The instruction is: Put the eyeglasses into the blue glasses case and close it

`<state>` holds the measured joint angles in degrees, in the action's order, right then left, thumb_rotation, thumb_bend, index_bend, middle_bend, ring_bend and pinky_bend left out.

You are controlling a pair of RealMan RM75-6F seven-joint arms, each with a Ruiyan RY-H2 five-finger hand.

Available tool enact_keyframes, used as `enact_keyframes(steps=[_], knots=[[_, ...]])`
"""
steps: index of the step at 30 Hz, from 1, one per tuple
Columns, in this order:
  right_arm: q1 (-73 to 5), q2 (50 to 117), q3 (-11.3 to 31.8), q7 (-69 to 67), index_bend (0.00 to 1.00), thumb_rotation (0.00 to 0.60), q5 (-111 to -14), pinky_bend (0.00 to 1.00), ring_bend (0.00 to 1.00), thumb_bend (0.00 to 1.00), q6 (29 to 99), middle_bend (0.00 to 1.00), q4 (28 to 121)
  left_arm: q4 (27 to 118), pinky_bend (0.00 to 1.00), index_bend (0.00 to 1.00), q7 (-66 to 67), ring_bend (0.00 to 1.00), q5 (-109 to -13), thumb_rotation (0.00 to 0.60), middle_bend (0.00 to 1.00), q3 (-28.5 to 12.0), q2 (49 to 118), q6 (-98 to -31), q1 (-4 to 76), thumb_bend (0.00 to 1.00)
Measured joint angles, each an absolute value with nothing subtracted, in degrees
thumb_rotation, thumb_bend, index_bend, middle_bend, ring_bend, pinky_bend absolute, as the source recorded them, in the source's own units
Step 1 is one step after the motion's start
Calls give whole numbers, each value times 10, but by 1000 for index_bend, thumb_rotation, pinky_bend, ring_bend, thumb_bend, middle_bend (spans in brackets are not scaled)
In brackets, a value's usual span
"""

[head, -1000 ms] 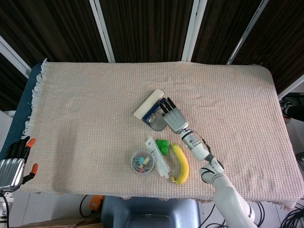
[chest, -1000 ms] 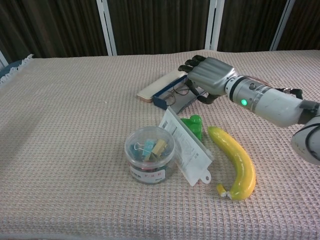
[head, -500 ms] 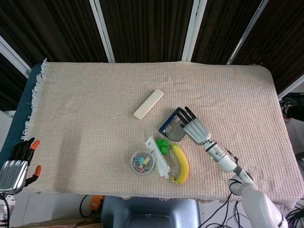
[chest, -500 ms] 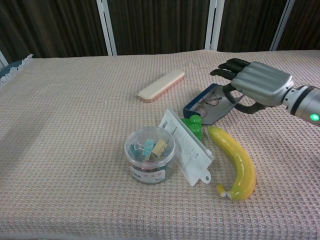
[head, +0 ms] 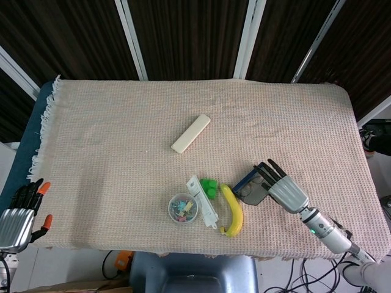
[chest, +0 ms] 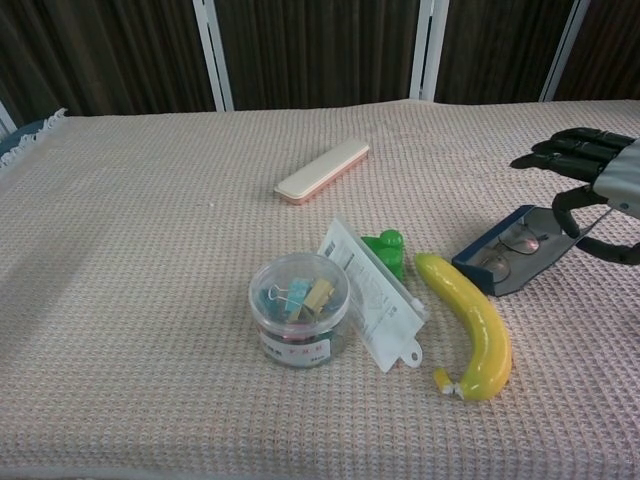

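The blue glasses case (head: pixel 247 184) (chest: pixel 508 254) lies open on the cloth just right of the banana. The eyeglasses (chest: pixel 512 246) rest inside it, their lenses showing. My right hand (head: pixel 282 188) (chest: pixel 592 176) grips the case at its right end, fingers spread over the top and the thumb curled at the case's edge. My left hand (head: pixel 18 210) hangs off the table's left front corner with its fingers apart, holding nothing; the chest view does not show it.
A cream oblong box (head: pixel 190 133) (chest: pixel 322 171) lies mid-table. Near the front sit a clear jar of binder clips (head: pixel 183 208) (chest: pixel 298 308), a white packet (head: pixel 202 201) (chest: pixel 372 294), a green toy (head: pixel 209 187) (chest: pixel 385 250) and a banana (head: pixel 232 210) (chest: pixel 470 322).
My right hand has dragged the open case with the glasses from beside the cream box toward the front right, past the banana. The left hand has barely moved.
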<state>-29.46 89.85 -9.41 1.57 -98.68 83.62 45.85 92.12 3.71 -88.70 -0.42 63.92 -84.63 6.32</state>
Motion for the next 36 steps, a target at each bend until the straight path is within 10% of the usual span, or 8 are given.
enact_keyframes(steps=[29,36], knots=[[-375,916,-4,31,749,600,-912,54,0,703,635,184,535,929,111,0,52,0,-862,600,0,-10,638,-825,68,415],[-384,925,3,36,462,600,-904,2,0,703,612,161,522,930,112,0,54,0,-862,600,0,-10,638,-823,69,416]])
